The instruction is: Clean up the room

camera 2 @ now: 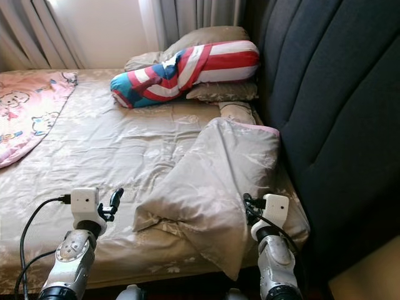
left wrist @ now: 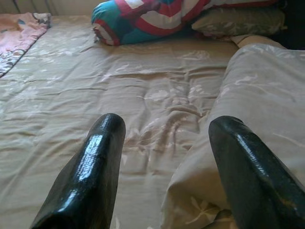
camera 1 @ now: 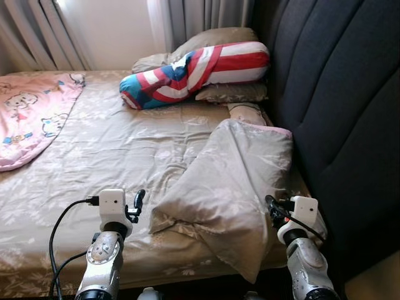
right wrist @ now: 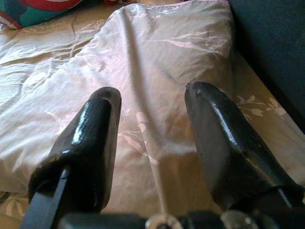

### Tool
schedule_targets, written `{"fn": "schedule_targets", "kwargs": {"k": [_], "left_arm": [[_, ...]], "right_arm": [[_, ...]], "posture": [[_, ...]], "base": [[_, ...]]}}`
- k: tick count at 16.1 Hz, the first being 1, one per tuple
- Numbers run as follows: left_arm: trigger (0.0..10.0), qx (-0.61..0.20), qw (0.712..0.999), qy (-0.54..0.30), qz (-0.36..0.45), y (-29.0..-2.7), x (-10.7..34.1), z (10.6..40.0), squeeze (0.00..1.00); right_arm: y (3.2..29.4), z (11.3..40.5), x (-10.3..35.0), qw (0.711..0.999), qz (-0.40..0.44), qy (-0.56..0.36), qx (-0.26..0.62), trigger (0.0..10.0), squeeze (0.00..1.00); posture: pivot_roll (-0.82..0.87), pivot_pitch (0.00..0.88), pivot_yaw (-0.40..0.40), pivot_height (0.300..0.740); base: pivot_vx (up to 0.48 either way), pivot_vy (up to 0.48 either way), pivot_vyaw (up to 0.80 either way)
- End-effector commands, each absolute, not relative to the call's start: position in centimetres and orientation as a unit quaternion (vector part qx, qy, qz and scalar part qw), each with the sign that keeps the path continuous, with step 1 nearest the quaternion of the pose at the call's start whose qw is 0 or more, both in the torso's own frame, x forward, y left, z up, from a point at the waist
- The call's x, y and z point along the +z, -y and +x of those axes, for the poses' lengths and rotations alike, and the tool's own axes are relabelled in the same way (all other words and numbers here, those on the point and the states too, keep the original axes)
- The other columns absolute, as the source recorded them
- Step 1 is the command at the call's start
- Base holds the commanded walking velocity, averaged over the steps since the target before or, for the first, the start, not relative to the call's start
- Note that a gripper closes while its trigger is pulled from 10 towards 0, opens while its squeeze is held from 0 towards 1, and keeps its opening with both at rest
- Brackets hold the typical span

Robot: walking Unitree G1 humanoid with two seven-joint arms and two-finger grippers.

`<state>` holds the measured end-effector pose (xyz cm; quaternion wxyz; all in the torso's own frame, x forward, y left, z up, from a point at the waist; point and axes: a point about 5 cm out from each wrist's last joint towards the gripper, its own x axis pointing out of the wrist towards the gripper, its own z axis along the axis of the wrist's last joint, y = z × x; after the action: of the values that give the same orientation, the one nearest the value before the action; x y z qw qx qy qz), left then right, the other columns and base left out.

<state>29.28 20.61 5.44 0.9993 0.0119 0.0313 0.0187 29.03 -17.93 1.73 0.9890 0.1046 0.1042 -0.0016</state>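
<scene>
A pink cartoon-print blanket (camera 1: pixel 28 119) lies at the far left of the bed, on the beige floral bedsheet (camera 1: pixel 106 150).

The left gripper (left wrist: pixel 164 157) is positioned over the near part of the bedsheet, close to the bed's front edge. Its two black fingers (left wrist: pixel 93 167) stand apart, open, with nothing between them. In the left wrist view they frame creased sheet and the near left corner of the beige blanket.

At the far end of the bed, a red, white and blue striped bolster (camera 1: pixel 194 72) lies across stacked beige pillows (camera 1: pixel 231 92), its long axis running left to right.

The large beige floral blanket (camera 1: pixel 231 175) lies on the right half of the bed, beside the dark upholstered headboard (camera 1: pixel 337 112). Its long axis runs from near-left to far-right. The far end, edged in pink, points toward the stacked pillows; the near end overhangs the front edge of the bed.

The right gripper (right wrist: pixel 152 143) is at the beige blanket's near right side. Its fingers (right wrist: pixel 90 138) are spread, open, over the blanket fabric, gripping nothing.
</scene>
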Motion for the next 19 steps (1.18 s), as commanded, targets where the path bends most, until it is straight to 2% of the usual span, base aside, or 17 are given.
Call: {"fn": "schedule_targets", "kwargs": {"k": [1,5,10,19], "left_arm": [[10.0,0.017,0.999,-0.027,0.018,-20.8,5.9,29.6,0.0],[10.0,0.018,0.999,-0.029,0.017,-20.8,5.8,29.3,0.0],[10.0,0.027,0.999,-0.03,0.013,-20.9,5.5,28.6,0.0],[10.0,0.028,0.999,-0.038,0.011,-20.8,5.3,28.3,0.0]], "right_arm": [[17.9,29.0,1.6,0.988,0.109,-0.111,0.001,10.0,0.0],[17.9,28.9,1.4,0.987,0.109,-0.115,0.003,10.0,0.0],[17.6,28.7,1.1,0.987,0.099,-0.127,0.021,10.0,0.0],[18.0,29.2,1.4,0.987,0.096,-0.127,0.018,10.0,0.0]], "posture": [[-0.01,0.0,-0.007,0.66],[-0.01,0.0,-0.009,0.66],[0.0,0.0,-0.038,0.66],[-0.01,0.0,-0.03,0.66]], "base": [[0.0,0.0,0.0],[0.122,0.0,0.0],[0.265,0.0,0.0],[0.295,0.0,0.0]]}}
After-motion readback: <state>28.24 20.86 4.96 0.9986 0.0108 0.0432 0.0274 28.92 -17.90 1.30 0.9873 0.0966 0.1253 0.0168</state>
